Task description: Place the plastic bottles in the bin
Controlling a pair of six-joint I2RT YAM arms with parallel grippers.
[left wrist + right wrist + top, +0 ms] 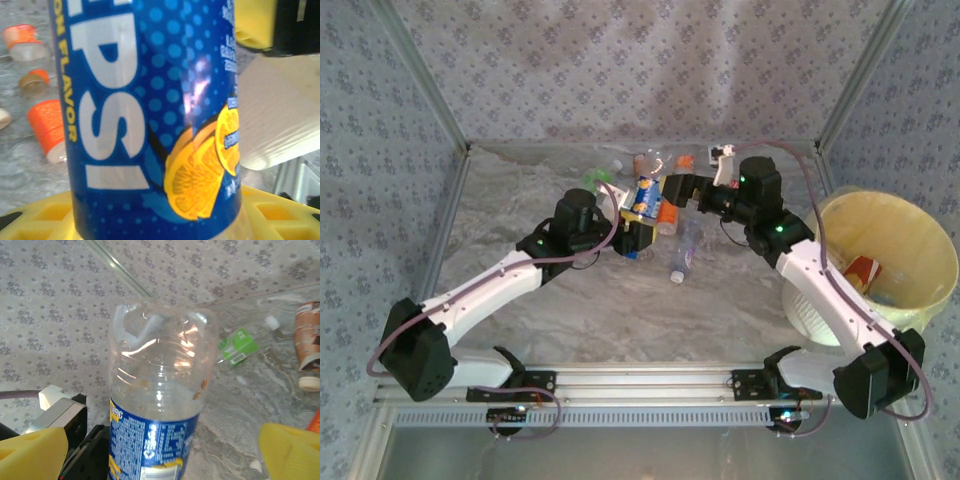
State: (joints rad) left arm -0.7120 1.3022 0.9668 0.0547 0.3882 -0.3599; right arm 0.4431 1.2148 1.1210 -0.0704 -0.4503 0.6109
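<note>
- One wide round bin (895, 225), lined with a pale yellow bag, is sitting at the table's (620, 320) right edge beside the right arm. A red-labelled item is lying inside it.
- One blue-labelled bottle (150, 125) is sitting over the middle of the table, well apart from the bin. Its long axis is running from near to far, and its clear, ridged base end is pointing toward the patterned back wall.
- The left gripper (638, 230) is clamping this bottle by the label, with yellow pads (45, 215) pressing on either side.
- The right gripper (670, 190) is reaching in from the right. Its yellow fingers (30, 455) are standing wide apart, flanking the bottle without touching it.
- Several loose bottles are crowding the spot:
  - a clear bottle (682, 255) is lying flat just right of the held one, with its white cap toward the arms;
  - an orange-labelled bottle (667, 215) is lying just beside the held one;
  - a green-labelled bottle (237, 346) and a brown-labelled bottle (307, 340) are lying farther back.
</note>
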